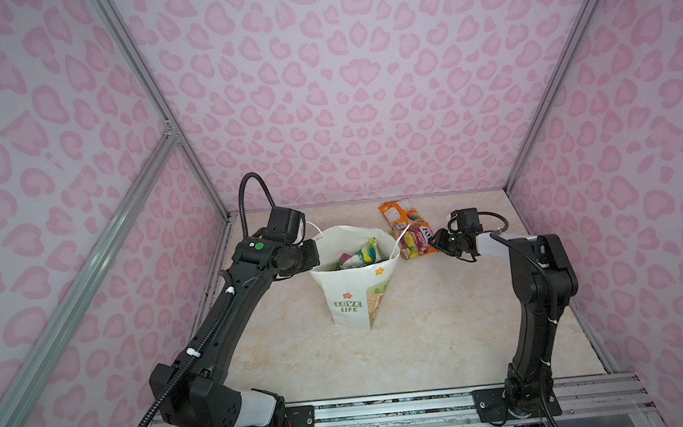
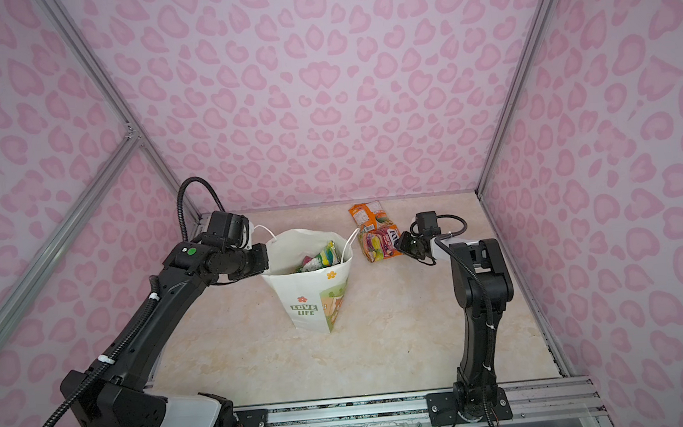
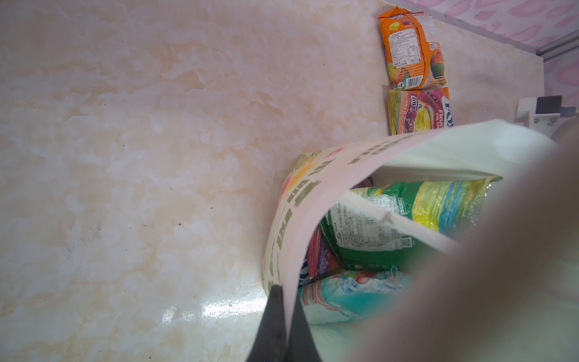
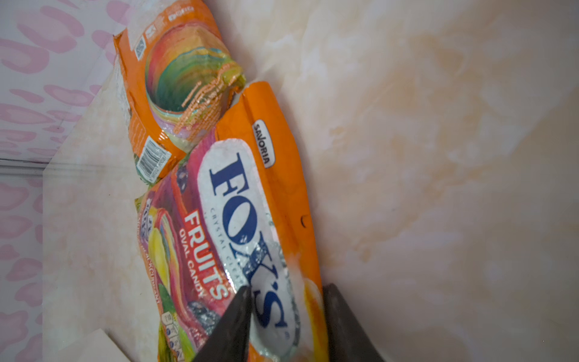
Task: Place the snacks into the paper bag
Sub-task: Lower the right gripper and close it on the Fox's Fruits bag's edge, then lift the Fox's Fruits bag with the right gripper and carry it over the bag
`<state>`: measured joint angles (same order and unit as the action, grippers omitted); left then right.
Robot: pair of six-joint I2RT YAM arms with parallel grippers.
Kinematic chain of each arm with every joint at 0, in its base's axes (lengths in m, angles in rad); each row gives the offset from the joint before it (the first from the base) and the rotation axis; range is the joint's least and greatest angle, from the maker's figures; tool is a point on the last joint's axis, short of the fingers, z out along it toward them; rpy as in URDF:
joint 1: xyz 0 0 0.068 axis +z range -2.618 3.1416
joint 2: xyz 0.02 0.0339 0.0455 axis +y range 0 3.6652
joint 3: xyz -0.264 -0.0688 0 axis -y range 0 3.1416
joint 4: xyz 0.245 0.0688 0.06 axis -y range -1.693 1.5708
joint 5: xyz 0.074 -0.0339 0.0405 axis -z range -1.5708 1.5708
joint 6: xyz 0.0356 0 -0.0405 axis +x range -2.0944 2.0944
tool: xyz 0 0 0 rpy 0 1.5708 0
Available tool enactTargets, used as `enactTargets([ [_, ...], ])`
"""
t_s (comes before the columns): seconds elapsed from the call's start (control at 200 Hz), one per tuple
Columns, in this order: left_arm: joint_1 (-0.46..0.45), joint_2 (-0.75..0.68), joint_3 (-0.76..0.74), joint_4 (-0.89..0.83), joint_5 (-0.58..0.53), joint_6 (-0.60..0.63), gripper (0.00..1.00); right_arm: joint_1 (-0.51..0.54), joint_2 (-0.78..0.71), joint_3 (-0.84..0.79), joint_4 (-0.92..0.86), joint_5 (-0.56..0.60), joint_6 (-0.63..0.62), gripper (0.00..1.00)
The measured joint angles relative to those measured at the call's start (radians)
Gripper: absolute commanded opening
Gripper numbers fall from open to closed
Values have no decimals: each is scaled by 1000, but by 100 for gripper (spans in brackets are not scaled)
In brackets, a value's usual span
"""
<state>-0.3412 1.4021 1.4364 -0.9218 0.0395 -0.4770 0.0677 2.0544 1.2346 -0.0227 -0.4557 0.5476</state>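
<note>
Nearest the camera, a metal rail (image 1: 388,404) runs along the near edge of the counter (image 1: 425,341) and carries both arm bases. From the near left corner, the left arm (image 1: 214,316) reaches toward the middle of the counter. The left claw (image 3: 286,290) is closed on the rim of the paper bag (image 1: 355,301), with the paper wall pinched between its two fingers. The bag stands upright with its mouth open at mid-counter, slightly toward the left edge. Inside it lie a green packet (image 3: 376,241), a purple packet (image 3: 319,263) and a teal packet (image 3: 344,294). Beyond the bag, near the far edge, an orange packet (image 1: 396,212) lies flat. A pink-red "FOX'S" packet (image 1: 415,242) lies touching it on the near side, just right of the bag. The right claw (image 4: 288,285) straddles the end of this packet, with one finger on the printed face and the other at its orange edge. Whether the fingers press the packet cannot be told.
</note>
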Motion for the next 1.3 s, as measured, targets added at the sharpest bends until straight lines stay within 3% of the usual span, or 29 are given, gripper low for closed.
enactTargets([
  [0.42,6,0,-2,4,16,6,3,3,-193,-158,-20,-116,80,0],
  [0.94,6,0,-4,11,31,7,3,-4,-568,-189,-123,-92,135,0],
  [1.3,7,0,-5,12,40,8,3,53,-815,12,-233,4,165,0],
])
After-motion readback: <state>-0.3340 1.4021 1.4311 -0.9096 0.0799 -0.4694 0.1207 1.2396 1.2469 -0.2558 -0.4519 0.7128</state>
